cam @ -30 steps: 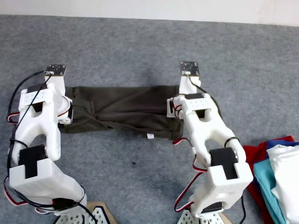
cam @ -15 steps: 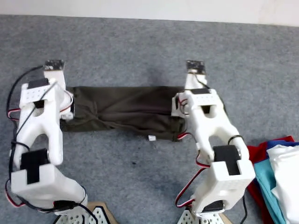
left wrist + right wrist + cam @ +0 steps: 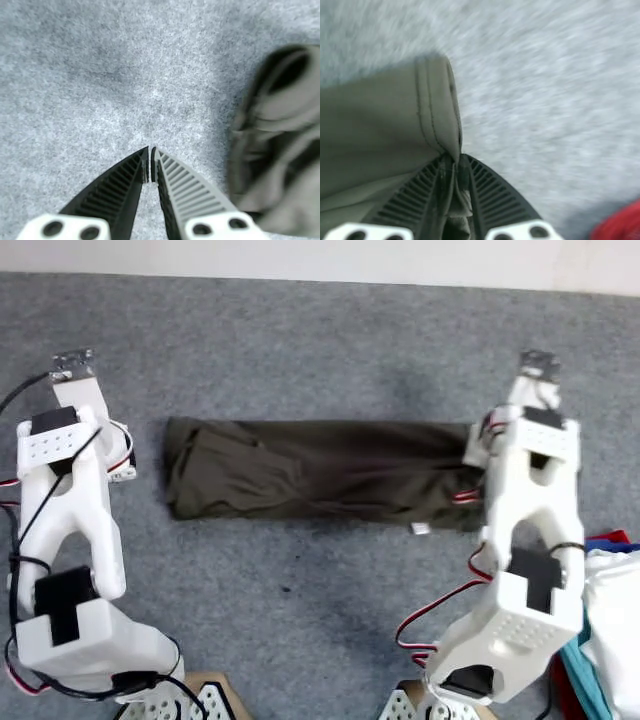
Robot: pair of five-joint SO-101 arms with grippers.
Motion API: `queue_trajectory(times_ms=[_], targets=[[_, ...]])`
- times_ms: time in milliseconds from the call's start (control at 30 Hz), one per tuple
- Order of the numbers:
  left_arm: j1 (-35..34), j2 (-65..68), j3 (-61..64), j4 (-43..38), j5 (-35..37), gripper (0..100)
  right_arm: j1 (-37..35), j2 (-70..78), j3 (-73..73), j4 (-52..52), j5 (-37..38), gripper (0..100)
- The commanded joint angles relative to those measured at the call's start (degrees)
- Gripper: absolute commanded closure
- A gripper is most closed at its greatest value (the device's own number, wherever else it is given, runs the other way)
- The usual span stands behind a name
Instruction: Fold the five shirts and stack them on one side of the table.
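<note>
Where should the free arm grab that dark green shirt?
Probably the shirt by its loose left end, coming from the table's left: it lies as a long strip, the right gripper pinches the other end, and the shut left gripper must open first.

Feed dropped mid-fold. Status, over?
Left gripper shut, empty, beside dark olive fabric shirt. Right gripper shut on its hem. Shirt stretched flat. Red, teal, white clothes heaped beside right arm.

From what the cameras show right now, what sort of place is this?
Probably a robotics test bench, not a home: a white left arm and right arm with bare wiring, a table with a grey felt-like cover, an olive shirt laid out, and a pile of shirts at one edge.
</note>
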Motion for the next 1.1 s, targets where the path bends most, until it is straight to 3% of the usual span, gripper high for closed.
queue_trajectory(times_ms=[0,167,333,633,1067], targets=[[-0.7,0.2,-1.3,-1.1,0.5,96,2.2,-0.9,-10.4,5.9,1.3,99.1],[-2.9,0.7,-1.2,-2.1,0.5,96,-5.2,-0.9,-21.2,14.6,0.8,99.1],[-5.5,0.8,-0.7,-3.1,0.5,96,-21.2,-0.9,-30.3,21.6,-2.6,99.1],[-9.2,0.9,0.6,-4.7,4.0,96,-51.0,-0.5,-33.4,14.4,-7.7,99.1],[-9.5,0.9,0.9,-4.8,4.1,96,-61.2,15.0,-31.5,1.4,-10.9,99.1]])
